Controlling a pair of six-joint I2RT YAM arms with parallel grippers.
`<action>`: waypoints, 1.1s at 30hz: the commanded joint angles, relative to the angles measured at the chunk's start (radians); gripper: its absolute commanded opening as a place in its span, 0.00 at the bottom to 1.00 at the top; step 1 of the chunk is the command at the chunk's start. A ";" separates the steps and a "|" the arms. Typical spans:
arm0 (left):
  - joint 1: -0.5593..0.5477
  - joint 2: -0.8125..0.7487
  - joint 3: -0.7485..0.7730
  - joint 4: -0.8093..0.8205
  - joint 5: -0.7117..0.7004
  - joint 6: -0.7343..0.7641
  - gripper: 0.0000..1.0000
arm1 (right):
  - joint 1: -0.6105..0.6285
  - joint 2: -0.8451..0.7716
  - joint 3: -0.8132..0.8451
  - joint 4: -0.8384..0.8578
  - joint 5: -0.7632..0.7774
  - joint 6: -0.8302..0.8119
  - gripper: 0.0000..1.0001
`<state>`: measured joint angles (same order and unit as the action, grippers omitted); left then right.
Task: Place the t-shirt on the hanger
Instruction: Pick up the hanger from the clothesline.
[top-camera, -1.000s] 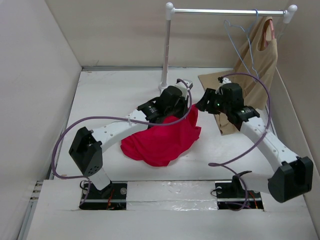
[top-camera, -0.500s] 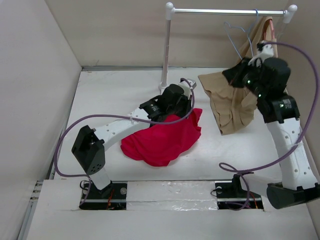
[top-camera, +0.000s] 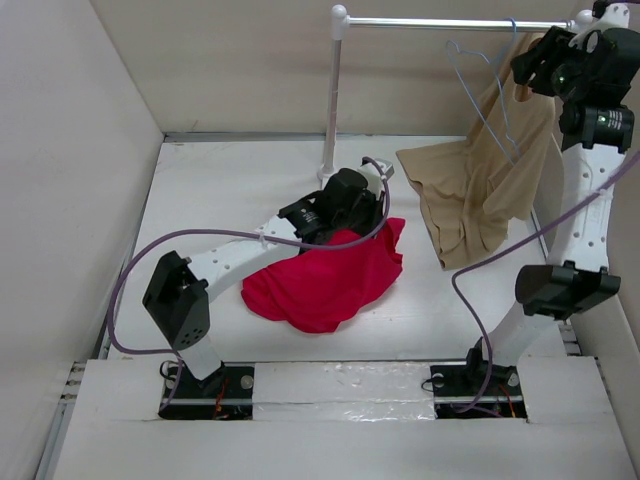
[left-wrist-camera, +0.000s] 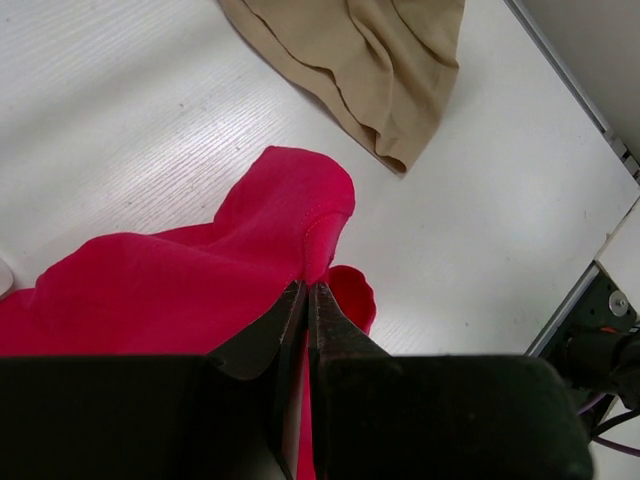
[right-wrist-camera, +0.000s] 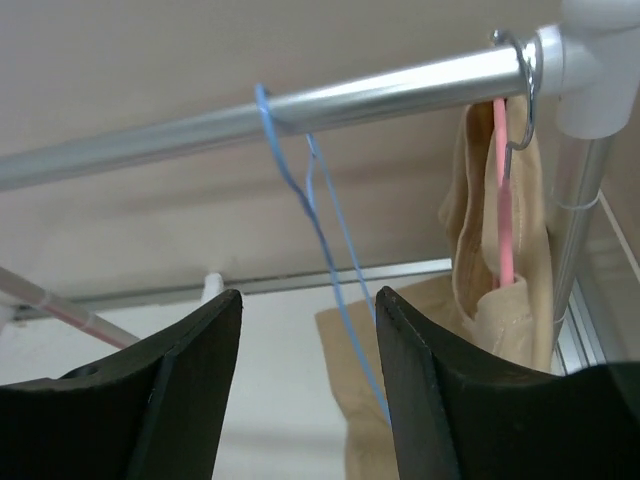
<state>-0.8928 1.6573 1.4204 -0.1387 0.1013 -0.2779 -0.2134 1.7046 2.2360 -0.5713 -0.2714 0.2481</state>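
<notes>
The red t-shirt (top-camera: 322, 282) lies bunched on the table in front of the left arm; it also shows in the left wrist view (left-wrist-camera: 200, 280). My left gripper (top-camera: 372, 200) is shut on a fold of the t-shirt, fingertips (left-wrist-camera: 322, 300) pinching the cloth. The pale blue hanger (top-camera: 487, 105) hangs by its hook from the metal rail (top-camera: 450, 22). In the right wrist view the hanger (right-wrist-camera: 335, 240) hangs ahead between my open fingers. My right gripper (top-camera: 528, 68) is raised near the rail, open and empty, just right of the hanger.
A beige sleeveless garment (top-camera: 480, 190) hangs on a pink hanger (right-wrist-camera: 503, 190) at the rail's right end, its hem draped on the table. The rack's white post (top-camera: 333, 95) stands at the back centre. Walls close in left, right and behind.
My right arm has swung up and right from the table to the rail's right end near the blue hanger. The left gripper and t-shirt have stayed put.
</notes>
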 joint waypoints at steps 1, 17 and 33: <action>0.002 -0.082 -0.009 0.036 0.008 0.016 0.00 | -0.038 0.052 0.070 -0.072 -0.138 -0.056 0.62; 0.002 -0.102 -0.041 0.028 -0.002 0.022 0.00 | 0.041 0.231 0.178 -0.105 -0.100 -0.148 0.43; 0.011 -0.131 -0.066 0.027 -0.003 0.019 0.00 | 0.095 0.254 0.183 -0.107 0.089 -0.181 0.34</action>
<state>-0.8875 1.5887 1.3663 -0.1390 0.0971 -0.2668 -0.1246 1.9476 2.3692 -0.6926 -0.2268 0.0891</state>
